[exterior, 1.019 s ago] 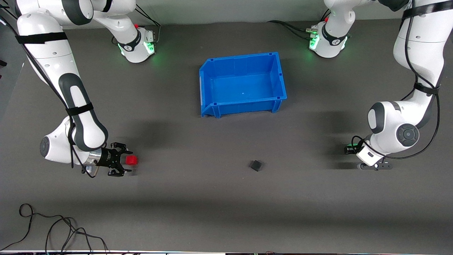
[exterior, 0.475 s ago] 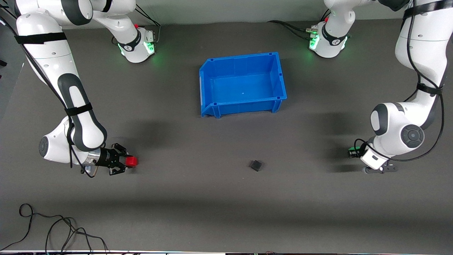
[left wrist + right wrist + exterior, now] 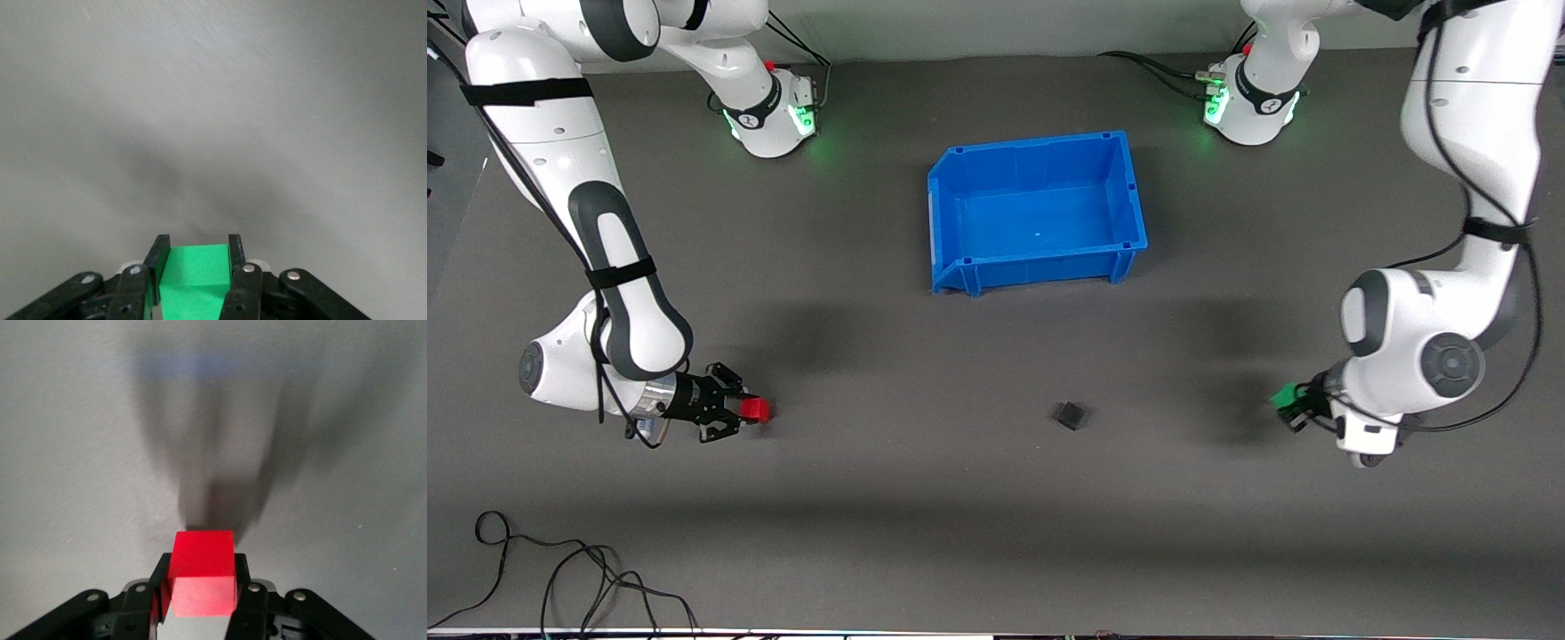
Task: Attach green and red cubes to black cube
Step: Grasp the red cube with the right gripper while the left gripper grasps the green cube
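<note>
The black cube (image 3: pixel 1070 415) sits alone on the bench (image 3: pixel 960 498), about midway between my two claws and well apart from both. The blue bin (image 3: pixel 1037 212) is farther up the bench and I do not need it.

My right claw (image 3: pixel 747 411) is down low near the right arm's end of the bench. It pinches the red cube (image 3: pixel 757 409) between its fingers (image 3: pixel 159 581). In the right wrist view the red cube (image 3: pixel 203 572) pokes out past the fingertips, so its front face is free.

My left claw (image 3: pixel 1291 404) is near the left arm's end of the bench. It pinches the green cube (image 3: pixel 1285 395). In the left wrist view the green cube (image 3: pixel 195 280) sits snug between the two fingers (image 3: pixel 235 257).

I think the job now is to bring both colored cubes in to the black one. To do it well, I should keep both grips tight so no cube slips or turns. I should move each claw slowly in a straight line toward the black cube, with the free face leading. I should come in flat, face to face, one from each side. If I push too hard from one side only, the black cube may slide away, so both cubes should touch it at nearly the same time.
</note>
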